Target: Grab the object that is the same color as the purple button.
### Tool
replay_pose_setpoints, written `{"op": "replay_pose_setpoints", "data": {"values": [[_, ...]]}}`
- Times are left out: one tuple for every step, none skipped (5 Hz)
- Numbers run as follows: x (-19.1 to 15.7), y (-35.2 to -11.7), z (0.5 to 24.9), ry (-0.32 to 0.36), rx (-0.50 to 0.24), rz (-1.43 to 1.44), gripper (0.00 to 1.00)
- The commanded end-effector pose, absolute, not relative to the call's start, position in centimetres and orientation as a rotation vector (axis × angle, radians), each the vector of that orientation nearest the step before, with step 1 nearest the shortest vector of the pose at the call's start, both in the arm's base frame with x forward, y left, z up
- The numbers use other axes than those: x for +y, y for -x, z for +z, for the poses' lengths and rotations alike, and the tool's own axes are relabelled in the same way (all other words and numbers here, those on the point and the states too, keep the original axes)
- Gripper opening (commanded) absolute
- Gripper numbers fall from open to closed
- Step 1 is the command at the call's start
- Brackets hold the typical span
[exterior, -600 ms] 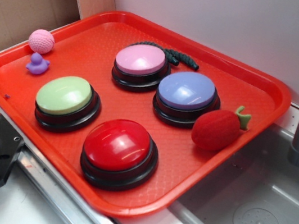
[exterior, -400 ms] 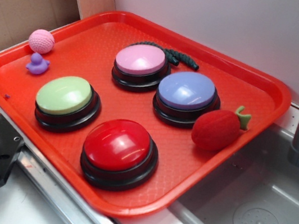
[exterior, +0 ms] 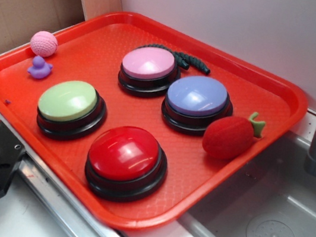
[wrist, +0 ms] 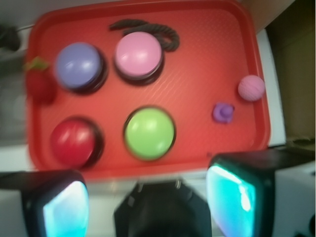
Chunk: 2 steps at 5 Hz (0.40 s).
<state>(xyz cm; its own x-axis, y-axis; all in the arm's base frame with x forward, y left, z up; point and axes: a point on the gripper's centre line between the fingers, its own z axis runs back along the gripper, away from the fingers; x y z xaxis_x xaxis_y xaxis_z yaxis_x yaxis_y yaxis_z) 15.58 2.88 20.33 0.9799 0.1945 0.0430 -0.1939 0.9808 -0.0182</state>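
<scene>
On red tray (exterior: 283, 90), purple duck (wrist: 223, 112) lies beyond open end effector (wrist: 148, 197).

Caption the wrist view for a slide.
Open gripper above the red tray; purple duck beside pink ball, purple button opposite.

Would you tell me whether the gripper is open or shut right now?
Open: in the wrist view the gripper has its two fingers spread wide apart, with nothing between them.

The tool (wrist: 148, 197) hangs with its two fingers (wrist: 61, 205) spread wide apart and nothing between them, pointing downward in the wrist view. Its dark body is out of sight in the exterior view.
</scene>
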Motion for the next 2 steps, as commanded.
{"op": "replay_pose_setpoints", "data": {"values": [[10.7, -16.9, 15.5, -0.046, -0.071, 0.550, 1.00], [13.2, -14.3, 12.7, -0.008, -0.090, 0.690, 1.00]]}}
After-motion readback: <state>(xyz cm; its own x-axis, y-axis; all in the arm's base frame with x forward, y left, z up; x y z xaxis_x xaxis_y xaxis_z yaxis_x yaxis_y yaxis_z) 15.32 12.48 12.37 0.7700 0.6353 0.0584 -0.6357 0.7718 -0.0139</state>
